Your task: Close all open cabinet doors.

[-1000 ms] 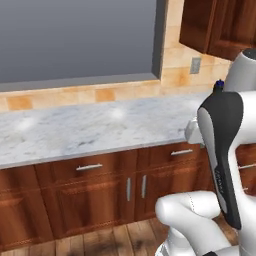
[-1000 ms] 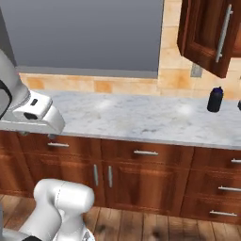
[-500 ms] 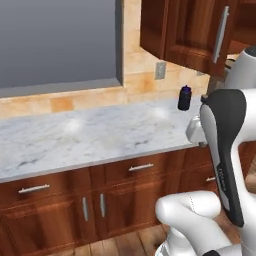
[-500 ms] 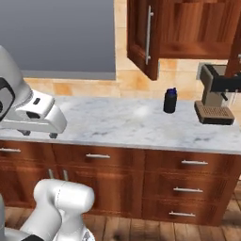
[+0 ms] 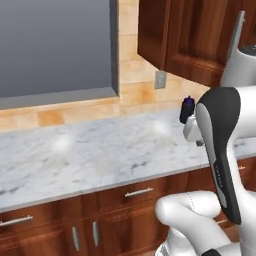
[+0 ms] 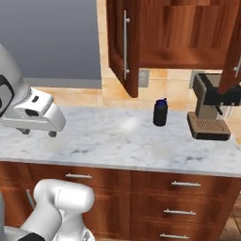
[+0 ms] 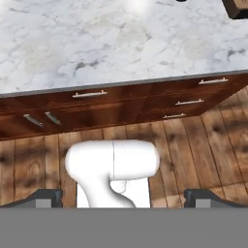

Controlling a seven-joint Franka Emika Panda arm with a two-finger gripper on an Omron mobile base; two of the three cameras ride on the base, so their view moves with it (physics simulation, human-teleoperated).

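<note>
Two cabinet doors (image 6: pixel 123 44) are standing open above the counter (image 6: pixel 117 141), the left one swinging out over a dark bottle (image 6: pixel 160 112) beside the coffee machine (image 6: pixel 209 108). The gripper (image 7: pixel 123 196) is pointing down at the floor, fingers spread wide, holding nothing.

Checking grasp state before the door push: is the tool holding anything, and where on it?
Nothing is held. In the hand view the tool has its fingertips wide apart with only floor and the robot's body between them. The open cabinet door is untouched.
</note>
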